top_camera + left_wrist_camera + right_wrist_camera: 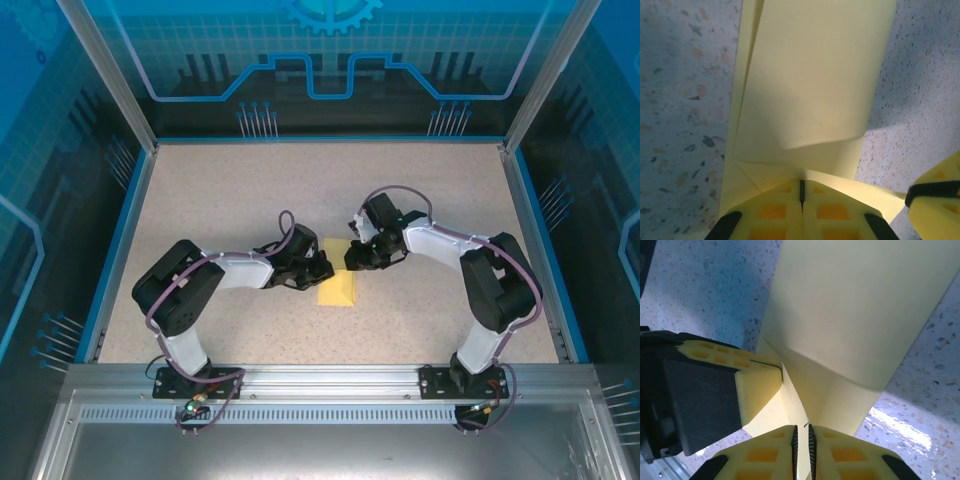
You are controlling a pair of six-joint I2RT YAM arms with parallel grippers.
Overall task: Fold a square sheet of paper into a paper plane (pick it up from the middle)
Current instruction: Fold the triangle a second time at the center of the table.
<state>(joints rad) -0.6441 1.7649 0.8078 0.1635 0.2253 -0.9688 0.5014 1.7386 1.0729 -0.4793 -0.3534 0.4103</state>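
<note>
Folded yellow sheet (338,288): centre of table (200,200), between both grippers. Overhead it reads as a flat rectangle, while the wrist views show layered flaps and creases.
Left gripper (801,200): clenched on the sheet's edge.
Right gripper (801,440): pads a thin slit apart with paper seemingly between them; grasp or release cannot be told.

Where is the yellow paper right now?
In the top view, the yellow paper lies in the middle of the table, between the left gripper and the right gripper.
</note>
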